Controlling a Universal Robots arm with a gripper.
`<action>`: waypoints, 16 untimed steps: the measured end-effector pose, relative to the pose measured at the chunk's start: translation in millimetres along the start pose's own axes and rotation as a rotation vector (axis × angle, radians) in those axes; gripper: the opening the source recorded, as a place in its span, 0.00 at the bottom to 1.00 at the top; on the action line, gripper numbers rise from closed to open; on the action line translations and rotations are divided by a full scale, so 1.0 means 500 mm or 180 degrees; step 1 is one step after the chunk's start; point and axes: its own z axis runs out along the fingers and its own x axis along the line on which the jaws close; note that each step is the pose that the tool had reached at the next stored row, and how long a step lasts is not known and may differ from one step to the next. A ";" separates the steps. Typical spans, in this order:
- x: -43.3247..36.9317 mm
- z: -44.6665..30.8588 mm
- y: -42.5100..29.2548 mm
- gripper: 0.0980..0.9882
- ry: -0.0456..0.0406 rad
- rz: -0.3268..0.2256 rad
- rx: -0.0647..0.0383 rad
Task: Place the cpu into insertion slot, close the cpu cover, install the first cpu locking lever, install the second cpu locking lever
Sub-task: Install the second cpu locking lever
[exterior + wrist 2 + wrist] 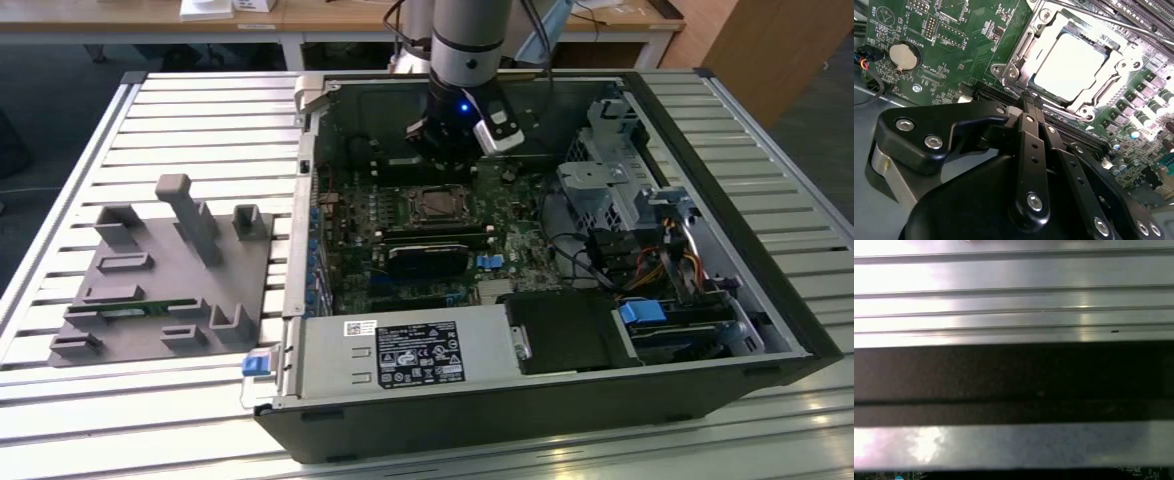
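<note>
I'm seeing 1 slatted metal surface (pixel 120 120) carrying 1 open PC case (pixel 747 300) and 1 grey fixture block (pixel 167 285). 1 motherboard (pixel 959 45) is lying inside. My tool (pixel 1029 102) is hanging just beside the insertion slot (pixel 1019 75), fingers pressed together, pinching nothing. 1 cpu (pixel 1069 65) is sitting seated in the slot, w/ 1 cpu cover (pixel 1026 42) closed around it.
</note>
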 end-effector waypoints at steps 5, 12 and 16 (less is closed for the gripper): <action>0.000 0.000 -0.002 0.01 0.0000 0.0000 0.0000; -0.001 -0.001 -0.010 0.01 0.0000 0.0000 0.0000; -0.001 -0.001 -0.017 0.01 0.0000 0.0000 0.0000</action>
